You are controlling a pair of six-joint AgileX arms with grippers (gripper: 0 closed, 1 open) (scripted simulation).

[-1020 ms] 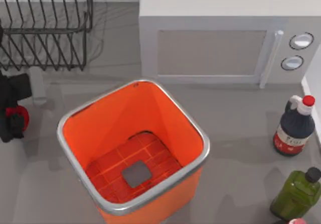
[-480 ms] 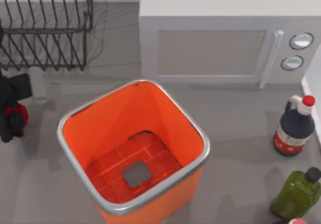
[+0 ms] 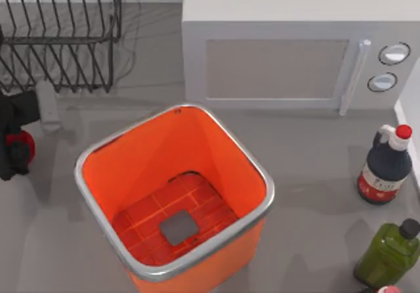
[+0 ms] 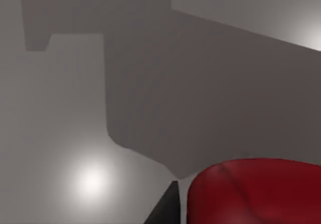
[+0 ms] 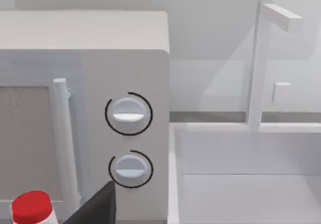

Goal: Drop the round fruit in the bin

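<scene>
Over the last second the left pincer [image 3: 14, 150] has crept up the top view's left edge with the round fruit [image 3: 23, 146], away from its earlier spot lower down. That black arm is cut off by the frame edge, its pincer closed on the glossy red fruit, well left of the bin [image 3: 105, 150] and above the grey tabletop [image 3: 315, 168]. From the left wrist the fruit [image 4: 258, 191] bulges dark red beside one black fingertip [image 4: 168, 209]. Orange and square with rounded corners, the bin has a silver rim and a brick-patterned floor. A black wire rack [image 3: 59, 37] stands behind the arm. From the right wrist, one dark finger [image 5: 98, 206] of the right pincer points at the white microwave [image 5: 125, 58]; I cannot tell its opening.
</scene>
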